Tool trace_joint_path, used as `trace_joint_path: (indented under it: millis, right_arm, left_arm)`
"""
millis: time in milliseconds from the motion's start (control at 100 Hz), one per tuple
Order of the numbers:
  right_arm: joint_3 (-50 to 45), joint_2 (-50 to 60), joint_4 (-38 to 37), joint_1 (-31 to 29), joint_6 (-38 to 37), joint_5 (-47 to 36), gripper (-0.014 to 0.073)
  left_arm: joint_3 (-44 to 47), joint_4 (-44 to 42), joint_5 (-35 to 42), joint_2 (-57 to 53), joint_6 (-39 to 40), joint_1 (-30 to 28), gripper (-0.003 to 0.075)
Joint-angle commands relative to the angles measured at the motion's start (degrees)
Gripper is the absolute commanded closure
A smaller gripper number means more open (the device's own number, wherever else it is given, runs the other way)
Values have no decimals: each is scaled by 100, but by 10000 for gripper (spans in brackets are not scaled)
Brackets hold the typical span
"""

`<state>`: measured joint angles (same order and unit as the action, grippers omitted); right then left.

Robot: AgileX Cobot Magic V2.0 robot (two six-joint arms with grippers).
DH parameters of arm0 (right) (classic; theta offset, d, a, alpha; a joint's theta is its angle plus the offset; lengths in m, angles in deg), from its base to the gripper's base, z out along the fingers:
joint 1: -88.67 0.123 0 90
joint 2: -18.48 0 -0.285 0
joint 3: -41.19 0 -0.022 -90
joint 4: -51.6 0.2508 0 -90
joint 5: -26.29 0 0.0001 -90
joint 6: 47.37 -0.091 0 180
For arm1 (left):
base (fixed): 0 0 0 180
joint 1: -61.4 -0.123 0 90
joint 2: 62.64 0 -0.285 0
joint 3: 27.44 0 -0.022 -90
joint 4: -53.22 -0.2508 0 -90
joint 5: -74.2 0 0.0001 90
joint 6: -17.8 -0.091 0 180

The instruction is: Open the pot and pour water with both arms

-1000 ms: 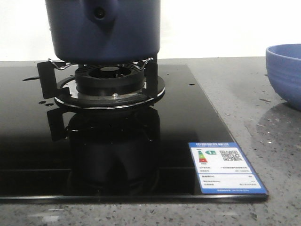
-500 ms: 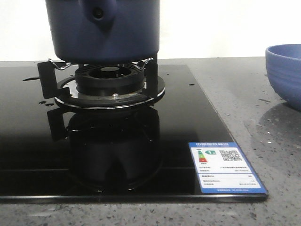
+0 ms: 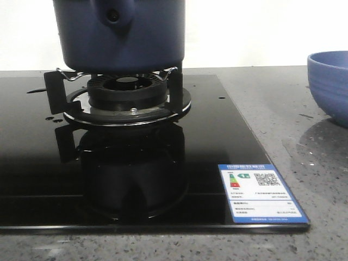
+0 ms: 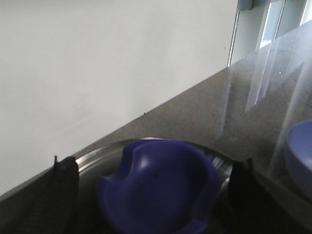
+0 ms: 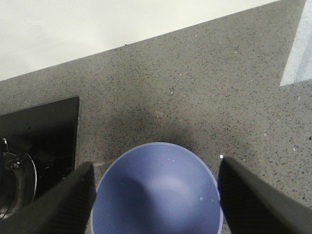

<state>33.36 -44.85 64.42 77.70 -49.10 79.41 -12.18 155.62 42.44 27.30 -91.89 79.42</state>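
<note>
The navy pot [image 3: 122,32] stands on the gas burner [image 3: 128,95], its handle lug [image 3: 114,13] facing the front camera. Neither gripper shows in the front view. In the left wrist view my left gripper [image 4: 153,163] is open, with one finger [image 4: 63,195] on each side of the navy lid knob [image 4: 156,190]. There is a gap on both sides, so it does not grip the knob. The steel lid rim [image 4: 97,158] shows behind the knob. My right gripper [image 5: 156,163] is open and empty above the periwinkle bowl [image 5: 156,195]. A few tiny drops [image 5: 201,198] sit inside the bowl.
The black glass hob [image 3: 217,136] carries a blue label [image 3: 261,193] at its front right corner. The bowl [image 3: 329,84] stands on the speckled grey counter [image 3: 283,109] right of the hob. A white wall runs behind. Small drops [image 3: 49,118] lie on the hob's left.
The pot and bowl have not moved. The dark reflection on the hob below the burner looks much the same.
</note>
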Motion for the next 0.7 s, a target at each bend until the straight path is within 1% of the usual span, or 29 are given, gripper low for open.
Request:
trace_joint_path:
  millis: [0,40,70,110,160,180,190,210,230,250,270,280,310,370,460,530,620,690]
  right_arm:
    - [185,134,58,51,116,-342,139]
    - [185,176,58,124,275,-342,174]
    - [175,227,58,230,383,-342,208]
    - [118,308,58,366,540,-356,273]
    - [-6,437,58,577,708,-356,363]
    - [-110,498,58,696,802,-356,418]
    - [-110,521,58,726,833,-356,418]
    - [-203,591,58,785,925,-367,459]
    - [-345,664,58,899,1066,-389,515]
    - [-466,742,58,983,1123,-401,557]
    - [-602,826,58,1064,1190,-460,596]
    - [-651,856,58,1090,1233,-504,596]
    - [-855,979,48,1192,1299,-590,658]
    - [-1363,1300,50,1388,1350,-991,657]
    - [-2122,1845,50,1635,1365,-1584,657]
    - [-2665,2300,50,1800,1365,-2077,657]
    - [-3300,2876,46,2009,1609,-2690,657]
    - [-3712,3280,36,2139,1623,-3125,657]
  left_arm:
    - [-190,401,-182,-630,356,7,158]
    - [-162,393,-154,-827,526,8,171]
    - [-110,372,-128,-1039,644,8,202]
    - [-10,304,-117,-1305,753,8,246]
    - [153,150,-46,-1640,875,8,333]
    - [240,65,7,-1786,952,8,356]
    - [269,35,28,-1887,979,8,379]
    - [331,-53,103,-1990,1025,8,402]
    - [472,-151,181,-2147,1143,8,449]
    - [590,-248,267,-2307,1242,8,471]
    - [715,-339,356,-2477,1297,8,504]
    - [758,-368,386,-2535,1348,8,525]
    - [937,-519,520,-2821,1445,8,565]
    - [1374,-662,666,-3295,1488,8,645]
    - [2014,-745,719,-4057,1488,8,739]
    - [2464,-830,719,-4624,1542,8,741]
    - [3007,-830,719,-5273,1637,8,741]
    - [3416,-830,912,-5674,1839,8,741]
